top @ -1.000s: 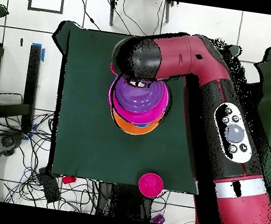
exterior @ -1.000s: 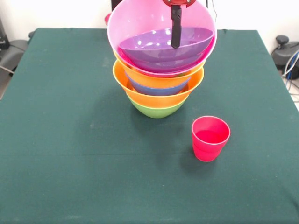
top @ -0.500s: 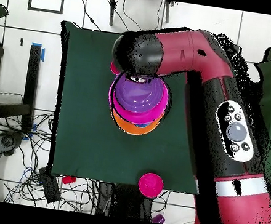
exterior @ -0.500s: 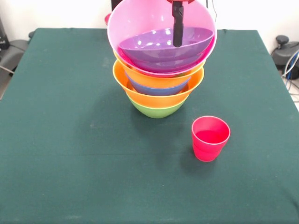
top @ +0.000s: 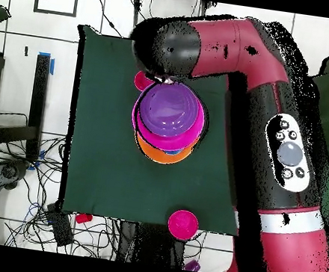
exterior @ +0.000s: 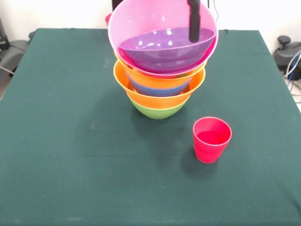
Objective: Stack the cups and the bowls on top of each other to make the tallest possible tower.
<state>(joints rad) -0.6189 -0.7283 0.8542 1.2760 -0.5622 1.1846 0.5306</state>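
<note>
Because the nested tower of glossy plastic bowls [exterior: 160, 70] leans under its large pink bowl [exterior: 141, 28], we fear the black gripper [exterior: 194, 21], whose opening we cannot tell, clipping its rim and toppling it.

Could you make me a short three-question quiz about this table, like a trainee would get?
1. True or false: the red cup stands upright on the table, apart from the tower.
2. Which bowl sits inside the pink bowl at the top of the tower? A) purple B) red C) green
3. Fill in: the bowl at the bottom of the tower is ____.

Key:
1. True; the cup stands alone, open end up, to one side of the pile.
2. A; the purple bowl lies nested in the pink one.
3. Green; the green bowl touches the table, with orange rims above it.
</note>
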